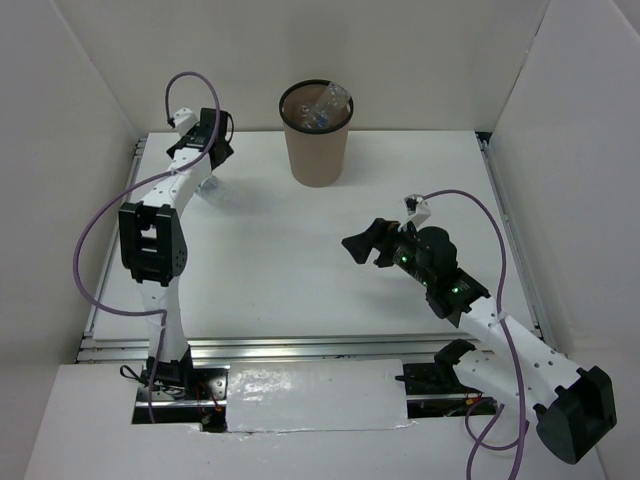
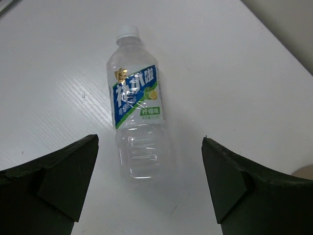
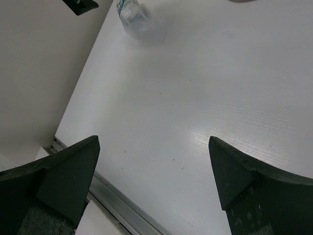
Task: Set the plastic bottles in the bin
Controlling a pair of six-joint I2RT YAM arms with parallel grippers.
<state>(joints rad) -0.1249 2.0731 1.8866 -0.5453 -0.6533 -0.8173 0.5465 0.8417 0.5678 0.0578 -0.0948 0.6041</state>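
A clear plastic bottle (image 2: pixel 136 103) with a blue label and white cap lies on the white table, cap pointing away. My left gripper (image 2: pixel 149 142) is open just above its base end, one finger on each side, not touching it. In the top view the left gripper (image 1: pixel 205 168) hangs over this bottle (image 1: pixel 213 191) at the far left. The brown bin (image 1: pixel 315 140) stands at the back centre with bottles (image 1: pixel 326 104) inside. My right gripper (image 1: pixel 360 246) is open and empty over the table's middle; its wrist view shows the same bottle (image 3: pixel 132 14) far off.
White walls enclose the table on the left, back and right. A metal rail (image 3: pixel 117 203) runs along the table's near edge. The bin's base edge (image 3: pixel 242 1) shows at the top of the right wrist view.
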